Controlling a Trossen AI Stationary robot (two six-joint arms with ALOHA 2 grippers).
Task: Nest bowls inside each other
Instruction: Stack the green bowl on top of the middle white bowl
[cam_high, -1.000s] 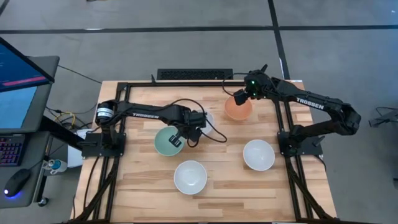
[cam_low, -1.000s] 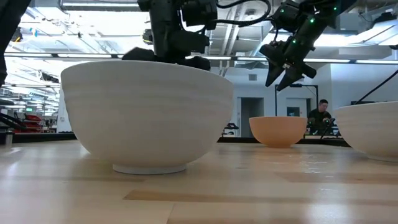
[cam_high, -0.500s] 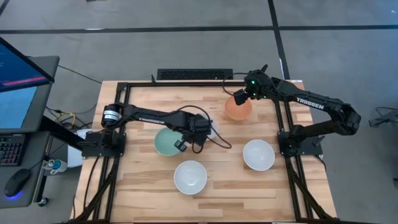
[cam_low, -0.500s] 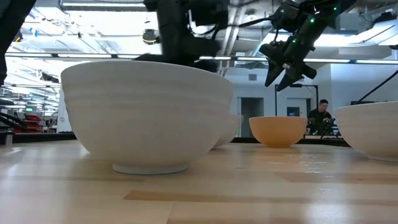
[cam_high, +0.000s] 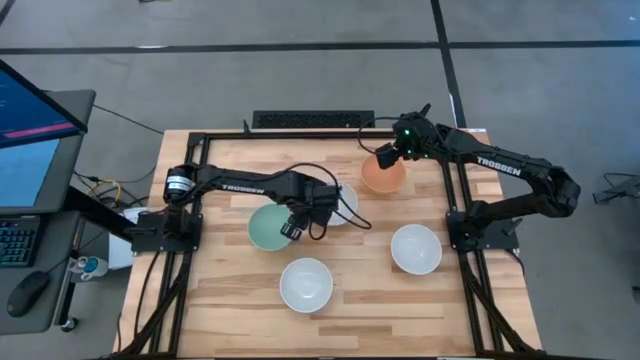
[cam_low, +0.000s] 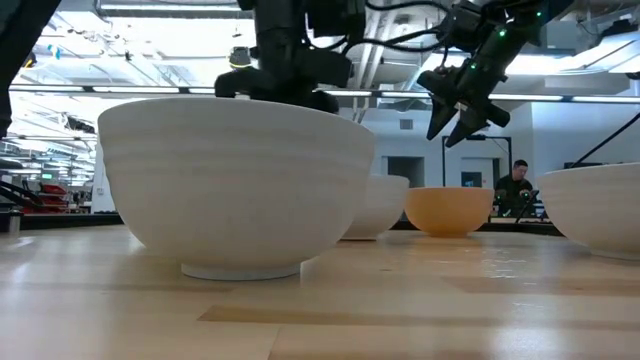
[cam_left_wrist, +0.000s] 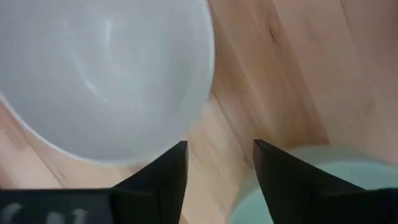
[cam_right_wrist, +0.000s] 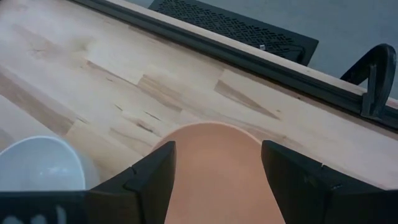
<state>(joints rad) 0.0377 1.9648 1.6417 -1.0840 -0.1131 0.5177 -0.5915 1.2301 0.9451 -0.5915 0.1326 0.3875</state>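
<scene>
The left gripper (cam_high: 296, 226) now spread, empty, between mint bowl (cam_high: 268, 228) and white bowl (cam_high: 340, 203); retreating carelessly could knock either.

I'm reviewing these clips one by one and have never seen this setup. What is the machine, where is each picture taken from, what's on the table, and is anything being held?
Two dark robot arms work at a wooden table. One picture looks straight down on everything, one looks level across the tabletop, and one comes from a camera on each arm's wrist.

Five bowls sit on the table, none stacked: a mint green bowl, a white bowl just beside it, an orange bowl at the back, a white bowl at the front, and a white bowl on the right.

The left gripper hangs open over the spot between the green bowl and its white neighbour. The right gripper is open above the orange bowl. Neither holds anything.
</scene>
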